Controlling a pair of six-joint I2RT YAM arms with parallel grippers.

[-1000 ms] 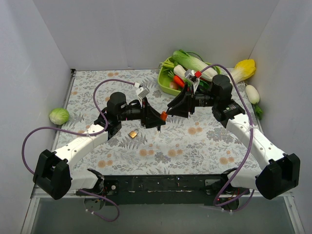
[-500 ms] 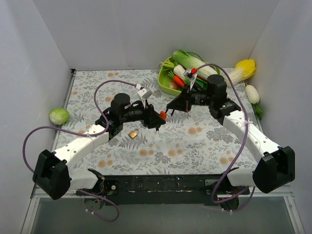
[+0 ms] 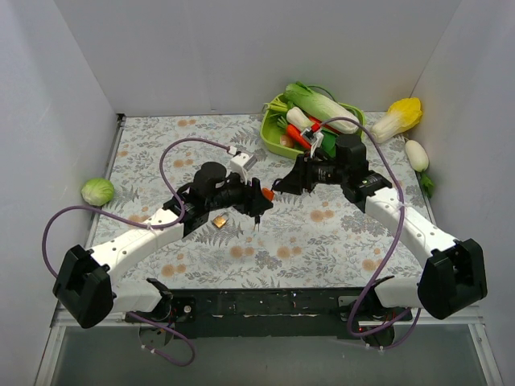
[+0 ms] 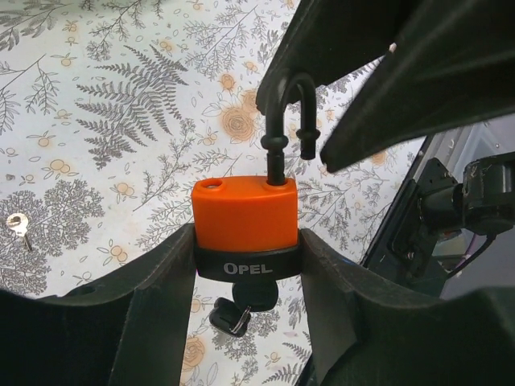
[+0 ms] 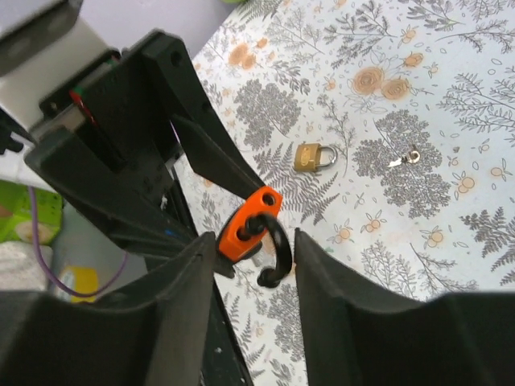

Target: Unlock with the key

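Beneath the orange padlock (image 4: 245, 213) between the left jaws, the key (image 4: 240, 310) protrudes.

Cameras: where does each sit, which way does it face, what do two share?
Top external: above, behind the bases, looking down on the table; both arms show.
Left wrist: looks along the left end effector, clamping the orange padlock.
Right wrist: looks down past the right end effector flanking its shackle.
Both wrists share that padlock.

Bright, even light — soft shadows, mostly sharp.
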